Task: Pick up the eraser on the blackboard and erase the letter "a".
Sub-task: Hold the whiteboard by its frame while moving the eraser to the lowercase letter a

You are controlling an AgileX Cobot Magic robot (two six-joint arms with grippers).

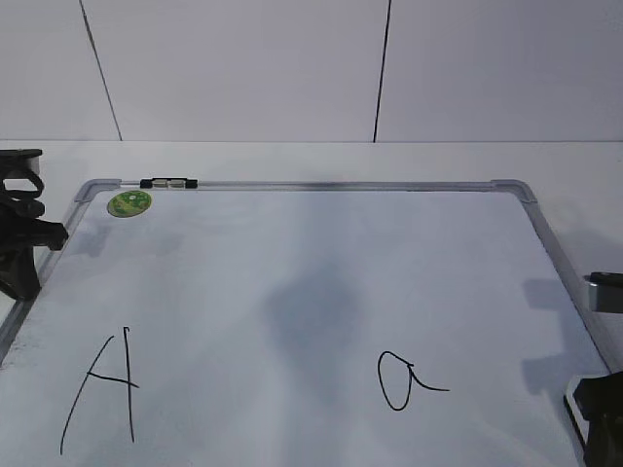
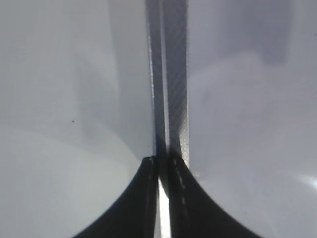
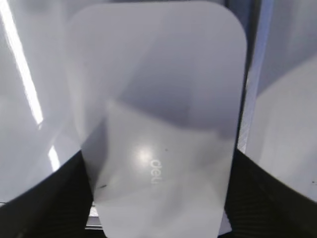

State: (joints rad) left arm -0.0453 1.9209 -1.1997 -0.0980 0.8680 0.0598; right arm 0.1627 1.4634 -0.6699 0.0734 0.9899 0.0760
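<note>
The blackboard (image 1: 321, 243) is a white board with a silver frame, lying flat on the table. The letter "a" (image 1: 399, 381) is drawn in black at its front right. The eraser (image 3: 158, 89) is a white rounded block with a small grey logo and fills the right wrist view. Its edge shows at the board's right rim in the exterior view (image 1: 574, 401). My right gripper (image 3: 157, 163) has a black finger against each long side of the eraser and is shut on it. My left gripper (image 2: 163, 163) is shut and empty over the board's left frame (image 2: 176, 99).
A capital "A" (image 1: 102, 389) is drawn at the board's front left. A green round sticker (image 1: 128, 203) and a black clip (image 1: 167, 183) sit at the far left corner. My left arm (image 1: 19, 243) rests beside the left frame. A white wall stands behind the table.
</note>
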